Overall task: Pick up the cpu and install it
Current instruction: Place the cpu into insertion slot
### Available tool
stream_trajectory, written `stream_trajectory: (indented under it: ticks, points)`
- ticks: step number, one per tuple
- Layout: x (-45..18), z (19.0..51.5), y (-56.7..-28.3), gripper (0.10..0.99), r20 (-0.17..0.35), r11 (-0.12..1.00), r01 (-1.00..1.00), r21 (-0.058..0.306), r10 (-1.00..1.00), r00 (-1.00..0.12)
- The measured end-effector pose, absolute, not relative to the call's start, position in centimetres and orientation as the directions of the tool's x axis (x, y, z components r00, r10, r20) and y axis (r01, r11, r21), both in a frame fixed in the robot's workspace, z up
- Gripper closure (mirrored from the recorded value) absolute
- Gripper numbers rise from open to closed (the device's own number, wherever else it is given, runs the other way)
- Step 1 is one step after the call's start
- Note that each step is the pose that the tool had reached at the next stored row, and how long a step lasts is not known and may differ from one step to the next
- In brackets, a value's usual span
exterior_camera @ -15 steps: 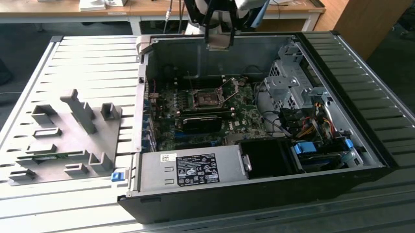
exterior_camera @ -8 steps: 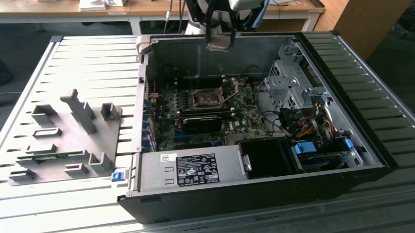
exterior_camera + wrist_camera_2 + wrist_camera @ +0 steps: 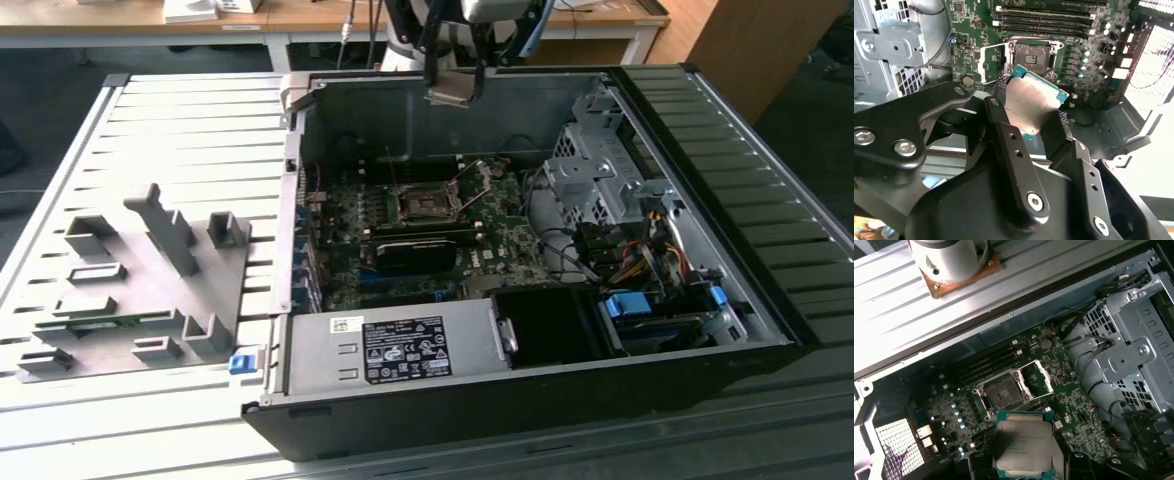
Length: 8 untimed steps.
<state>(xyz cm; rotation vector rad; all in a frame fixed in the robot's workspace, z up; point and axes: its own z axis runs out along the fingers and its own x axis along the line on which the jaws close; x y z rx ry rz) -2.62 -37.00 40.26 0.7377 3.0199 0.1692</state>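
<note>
Black fingers (image 3: 1009,145) of the gripper (image 3: 1026,117) sit closest to my lens in the second wrist view, jaws pinching the cpu (image 3: 1034,97) by opposite edges, its silvery top facing me and tilted. Beyond it I see the motherboard socket (image 3: 1030,55), open and bare. In the first wrist view the gripper (image 3: 1026,462) holds the cpu (image 3: 1026,447) in the air, apart from the socket (image 3: 1001,395), whose metal frame (image 3: 1036,377) is swung up beside it. In the exterior view the gripper (image 3: 451,95) hangs with the cpu (image 3: 450,90) over the far wall of the computer case (image 3: 747,200), at twelve o'clock from the socket (image 3: 427,205); the power-supply box (image 3: 387,350) lies at six o'clock from it.
</note>
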Motion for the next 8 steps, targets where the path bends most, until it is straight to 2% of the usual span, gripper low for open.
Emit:
stream_trajectory:
  ticks: [8]
  points:
    - [-2.62, 40.23, -37.00, 0.557, -0.002, 0.850, 0.514, 0.112, 0.518, -0.855]
